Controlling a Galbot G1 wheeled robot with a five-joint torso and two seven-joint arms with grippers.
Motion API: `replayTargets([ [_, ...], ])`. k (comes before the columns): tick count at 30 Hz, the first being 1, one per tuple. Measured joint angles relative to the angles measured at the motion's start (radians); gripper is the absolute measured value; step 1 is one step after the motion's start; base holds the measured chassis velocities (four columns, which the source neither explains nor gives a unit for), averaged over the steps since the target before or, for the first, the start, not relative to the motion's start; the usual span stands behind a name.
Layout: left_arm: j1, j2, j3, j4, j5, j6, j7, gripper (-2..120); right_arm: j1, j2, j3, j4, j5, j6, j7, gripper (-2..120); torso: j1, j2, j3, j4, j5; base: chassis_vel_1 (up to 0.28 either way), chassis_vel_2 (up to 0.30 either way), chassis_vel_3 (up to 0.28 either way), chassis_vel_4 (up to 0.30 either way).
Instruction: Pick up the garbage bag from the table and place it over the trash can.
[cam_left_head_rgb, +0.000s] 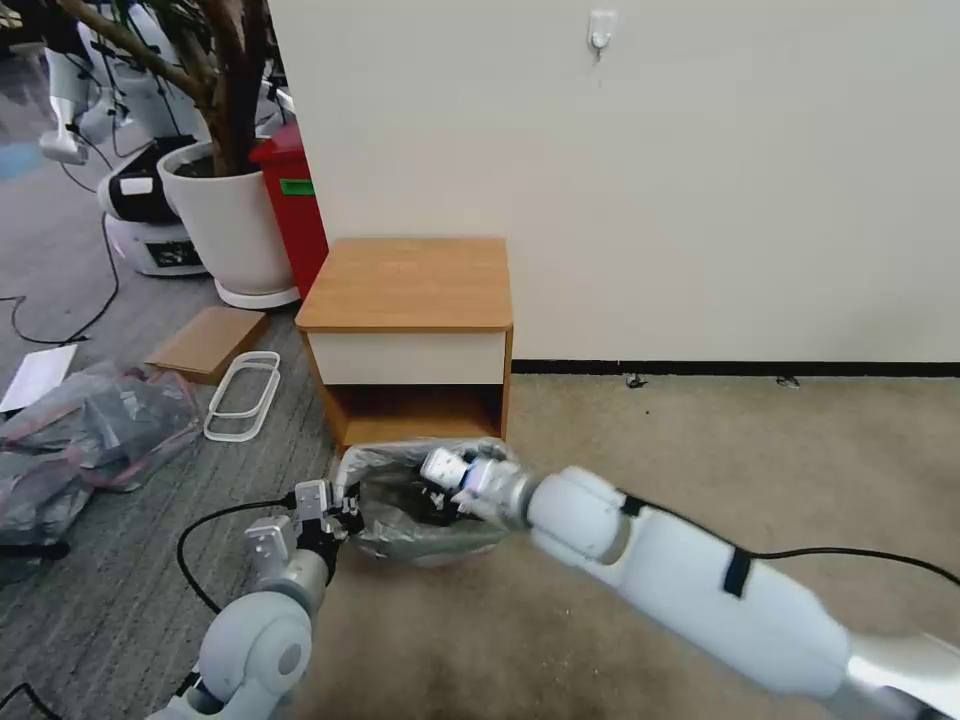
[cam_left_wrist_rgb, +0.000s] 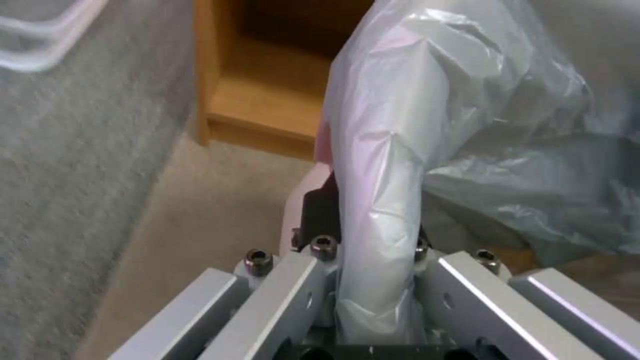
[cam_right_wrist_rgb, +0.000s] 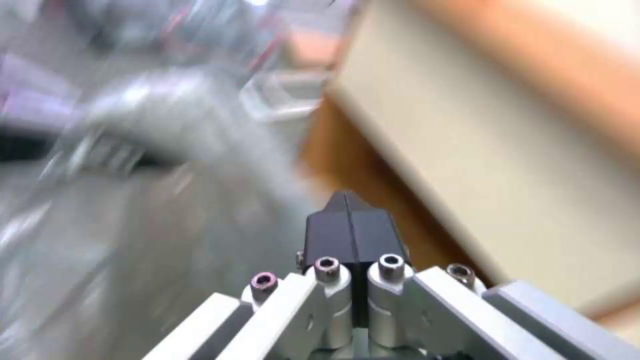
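Note:
The garbage bag (cam_left_head_rgb: 400, 520) is a crinkly grey sheet draped over the trash can (cam_left_head_rgb: 440, 556), which stands on the carpet in front of the table (cam_left_head_rgb: 405, 285); only a pale strip of the can shows at its foot. At the bag's left edge my left gripper (cam_left_head_rgb: 345, 505) is shut on a fold of the plastic. The left wrist view shows that fold (cam_left_wrist_rgb: 380, 200) running between the fingers of the left gripper (cam_left_wrist_rgb: 370, 220). My right gripper (cam_left_head_rgb: 435, 497) is above the bag's open top. The right gripper (cam_right_wrist_rgb: 348, 210) is shut, its black fingers pressed together with nothing between them.
A heap of grey-pink bags (cam_left_head_rgb: 80, 440) lies on the floor at the left, with a brown board (cam_left_head_rgb: 205, 340) and a white wire frame (cam_left_head_rgb: 245, 393) nearby. A white planter (cam_left_head_rgb: 230, 225) and a red bin (cam_left_head_rgb: 295, 215) stand behind. A black cable (cam_left_head_rgb: 200, 540) runs by my left arm.

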Motion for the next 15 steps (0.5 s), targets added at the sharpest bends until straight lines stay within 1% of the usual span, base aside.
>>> replayTargets([
  [1,-0.004,0.000,0.001,-0.008,-0.051,0.014,-0.014,2,-0.046,-0.025,0.094,0.045,0.024,0.015,0.004,0,0.000,0.000,0.000,-0.0001,0.0003,0.000,0.000,0.000,0.000],
  [2,-0.007,0.000,0.003,-0.012,-0.083,0.023,-0.024,2,-0.082,-0.037,0.164,0.074,0.034,0.026,0.010,0,0.000,0.000,0.000,-0.0001,0.0002,0.000,0.000,0.000,0.000],
  [3,-0.010,-0.001,0.006,-0.012,-0.099,0.029,-0.031,2,-0.106,-0.043,0.207,0.092,0.038,0.035,0.014,0,0.000,0.000,0.000,-0.0003,0.0000,0.000,0.000,0.000,0.000],
  [4,-0.010,-0.001,0.006,-0.012,-0.099,0.029,-0.031,2,-0.106,-0.043,0.207,0.092,0.038,0.035,0.014,0,0.000,0.000,0.000,-0.0003,0.0000,0.000,0.000,0.000,0.000],
  [5,-0.014,-0.003,0.010,-0.012,-0.117,0.035,-0.040,2,-0.151,-0.047,0.280,0.121,0.043,0.050,0.021,0,0.000,0.000,0.000,-0.0002,0.0001,0.000,0.000,0.000,0.000],
  [6,-0.021,-0.008,0.019,-0.010,-0.142,0.043,-0.051,2,-0.213,-0.046,0.377,0.155,0.047,0.068,0.025,0,0.000,0.000,0.000,-0.0004,0.0003,0.000,0.000,0.000,0.000],
  [7,-0.026,-0.014,0.025,-0.006,-0.151,0.046,-0.056,2,-0.250,-0.042,0.433,0.174,0.049,0.078,0.029,0,0.000,0.000,0.000,-0.0001,0.0003,0.000,0.000,0.000,0.000],
  [8,-0.026,-0.014,0.025,-0.006,-0.151,0.046,-0.056,2,-0.250,-0.042,0.433,0.174,0.049,0.078,0.029,0,0.000,0.000,0.000,-0.0001,0.0003,0.000,0.000,0.000,0.000],
  [9,-0.034,-0.021,0.035,0.001,-0.160,0.049,-0.061,2,-0.316,-0.031,0.522,0.206,0.052,0.098,0.040,0,0.000,0.000,0.000,-0.0002,0.0001,0.000,0.000,0.000,0.000],
  [10,-0.051,-0.034,0.059,0.019,-0.166,0.051,-0.067,2,-0.421,-0.005,0.648,0.247,0.058,0.141,0.058,0,0.000,0.000,0.000,-0.0004,0.0002,0.000,0.000,0.000,0.000],
  [11,-0.069,-0.047,0.085,0.038,-0.166,0.051,-0.071,2,-0.501,0.025,0.732,0.272,0.059,0.189,0.081,0,0.000,0.000,0.000,-0.0005,0.0004,0.000,0.000,0.000,0.000],
  [12,-0.075,-0.052,0.094,0.044,-0.165,0.051,-0.073,2,-0.525,0.036,0.754,0.278,0.059,0.207,0.091,0,0.000,0.000,0.000,-0.0004,0.0001,0.000,0.000,0.000,0.000],
  [13,-0.075,-0.052,0.094,0.044,-0.165,0.051,-0.073,2,-0.525,0.036,0.754,0.278,0.059,0.207,0.091,0,0.000,0.000,0.000,-0.0004,0.0001,0.000,0.000,0.000,0.000],
  [14,-0.085,-0.059,0.109,0.055,-0.165,0.052,-0.077,2,-0.565,0.053,0.785,0.286,0.058,0.241,0.108,0,0.000,0.000,0.000,-0.0003,0.0001,0.000,0.000,0.000,0.000],
  [15,-0.116,-0.077,0.148,0.082,-0.158,0.051,-0.088,2,-0.654,0.095,0.845,0.295,0.057,0.325,0.146,4,0.000,0.000,0.000,-0.0006,0.0001,0.000,0.000,0.000,0.000],
])
